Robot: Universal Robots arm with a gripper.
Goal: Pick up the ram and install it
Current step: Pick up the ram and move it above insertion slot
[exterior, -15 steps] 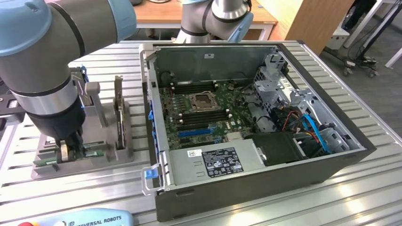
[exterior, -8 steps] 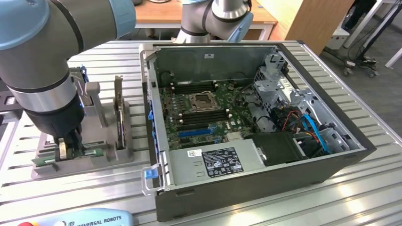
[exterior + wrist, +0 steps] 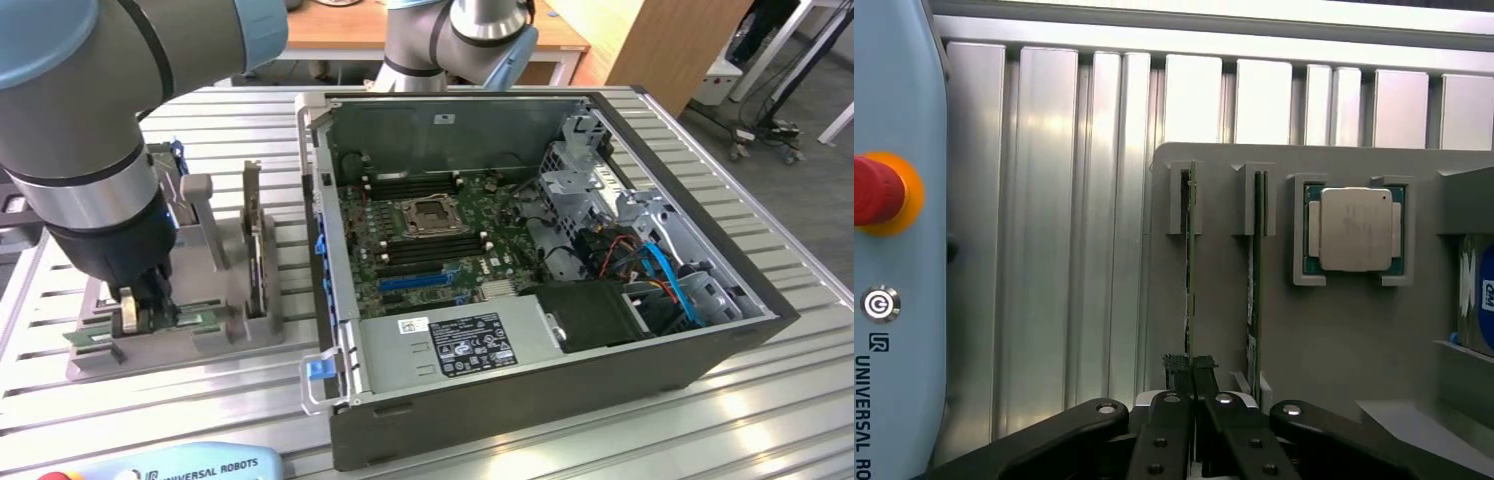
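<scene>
Fingers (image 3: 1199, 370) clamped on ram (image 3: 1189, 260), near end hidden

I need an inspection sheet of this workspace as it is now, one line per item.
Surface: slatted metal table, grey holder on it.
Job's things: ram on edge in holder slot; other ram beside it; open case.
Clutter: processor and drive in holder; pendant on table.
Grippers: gripper shut on ram.
Cables: blue and red cables inside case.
Surroundings: wooden desk behind.
</scene>
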